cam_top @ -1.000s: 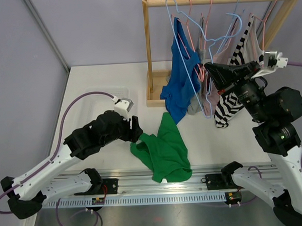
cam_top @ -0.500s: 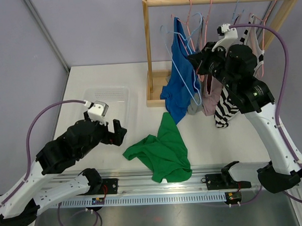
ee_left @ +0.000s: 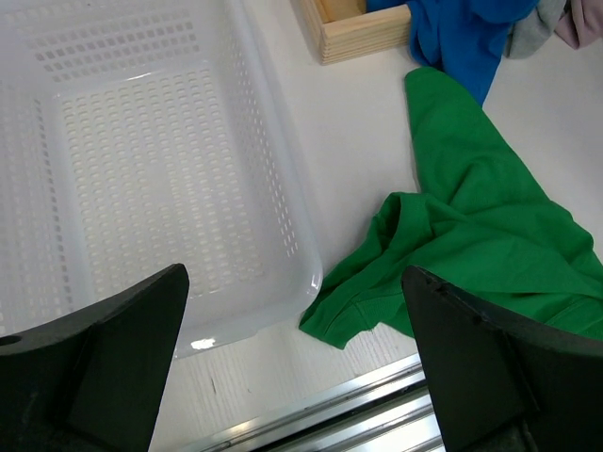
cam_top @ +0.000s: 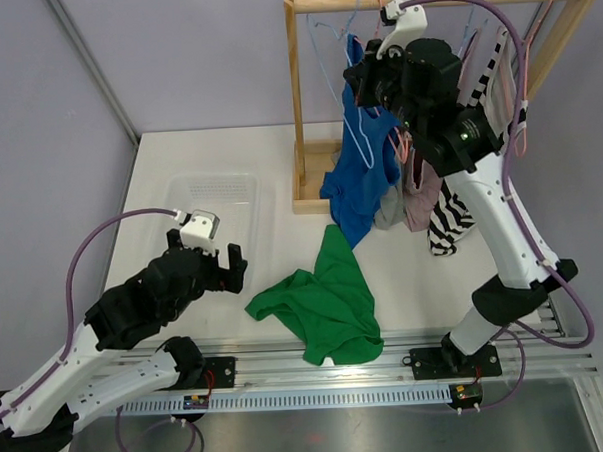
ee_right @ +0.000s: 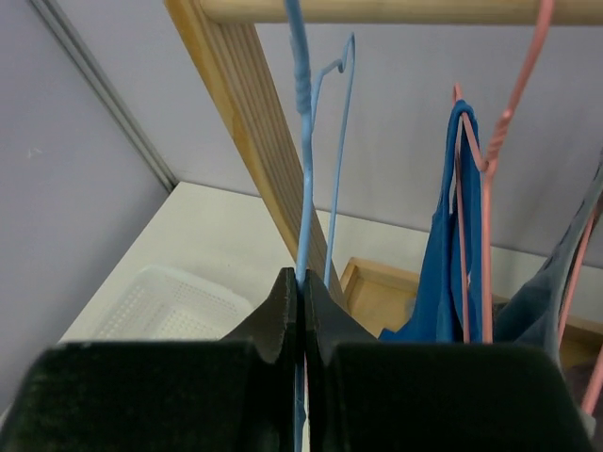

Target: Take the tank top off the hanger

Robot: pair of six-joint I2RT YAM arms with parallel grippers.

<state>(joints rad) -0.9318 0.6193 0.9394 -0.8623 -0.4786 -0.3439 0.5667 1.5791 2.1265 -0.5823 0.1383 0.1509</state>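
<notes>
Left fingers spread wide near 1 green tank top; right fingers pinch 1 blue hanger.

Left arm: low, elbow bent, reaching forward.
Left gripper: fingers spread wide, empty.
Right arm: stretched high, wrist turned left.
Right gripper: fingers pinched on blue hanger.

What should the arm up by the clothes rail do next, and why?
Probably nudge the right tool upward so the hook of the blue hanger settles over the wooden rod, then release. The tool is shut on the hanger's neck just below the rod, and the green tank top already lies on the table.
</notes>
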